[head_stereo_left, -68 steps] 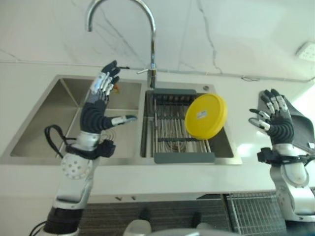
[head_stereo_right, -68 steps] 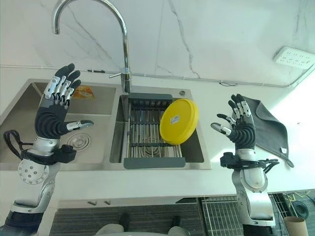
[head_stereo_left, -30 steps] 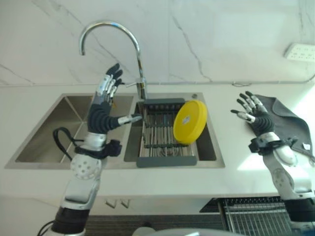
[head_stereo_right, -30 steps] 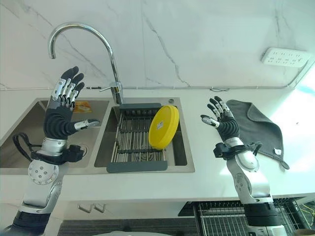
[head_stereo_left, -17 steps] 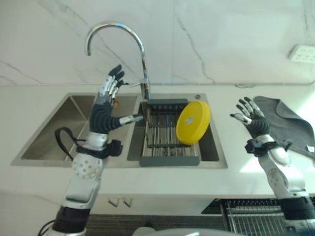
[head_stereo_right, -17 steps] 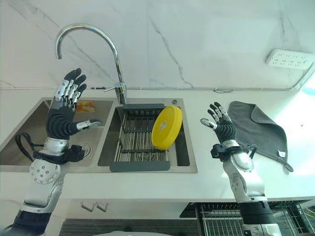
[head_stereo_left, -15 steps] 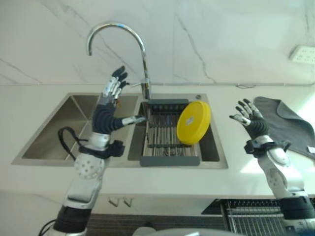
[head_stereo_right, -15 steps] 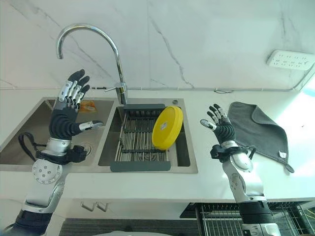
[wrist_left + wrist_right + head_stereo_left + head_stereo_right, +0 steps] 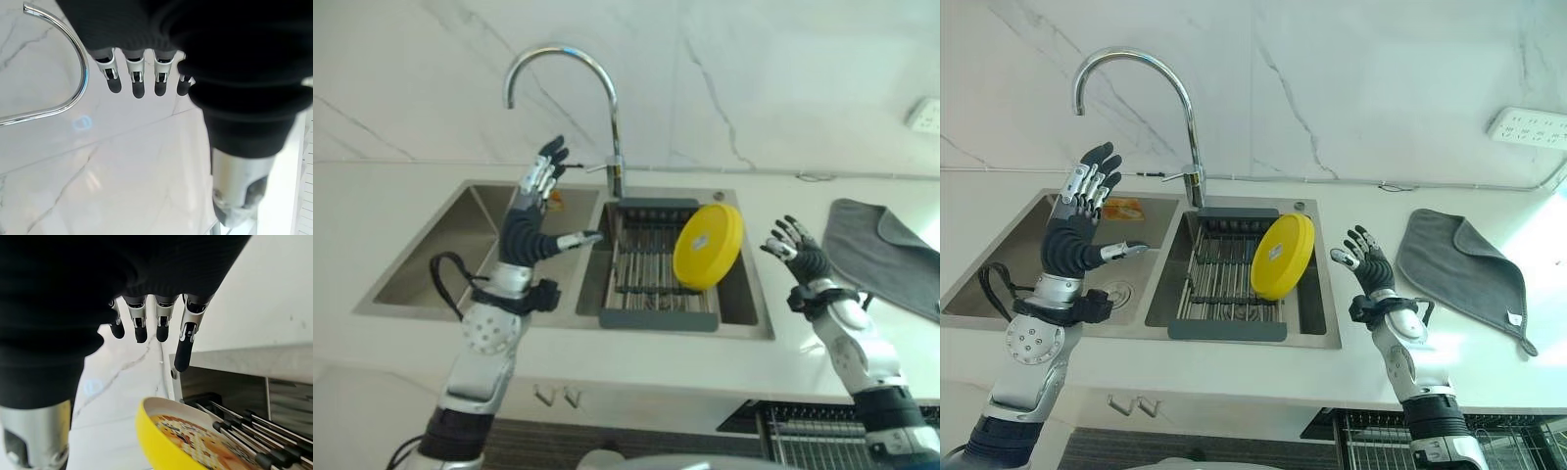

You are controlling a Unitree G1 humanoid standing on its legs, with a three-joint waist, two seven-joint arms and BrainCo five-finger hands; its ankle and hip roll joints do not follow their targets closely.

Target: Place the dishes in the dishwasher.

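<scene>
A yellow plate (image 9: pixel 708 245) stands on edge in a dark dish rack (image 9: pixel 658 320) inside the right sink basin, leaning toward the right. My right hand (image 9: pixel 1366 264) hovers open over the counter just right of the sink, fingers spread, a short gap from the plate's rim. Its wrist view shows straight fingers (image 9: pixel 156 323) above the yellow plate (image 9: pixel 166 440). My left hand (image 9: pixel 524 230) is raised open above the left basin, beside the faucet, holding nothing; its fingers (image 9: pixel 137 83) point at the marble wall.
A tall curved faucet (image 9: pixel 607 108) rises behind the divider between the basins. An orange item (image 9: pixel 1123 209) lies at the back of the left basin. A grey cloth (image 9: pixel 1464 264) lies on the counter at the right, and a wire rack (image 9: pixel 1371 431) shows below the counter edge.
The camera has shifted. My right hand has moved left from near the grey cloth toward the sink and the plate. The left hand holds about the same pose; the plate has not moved.
</scene>
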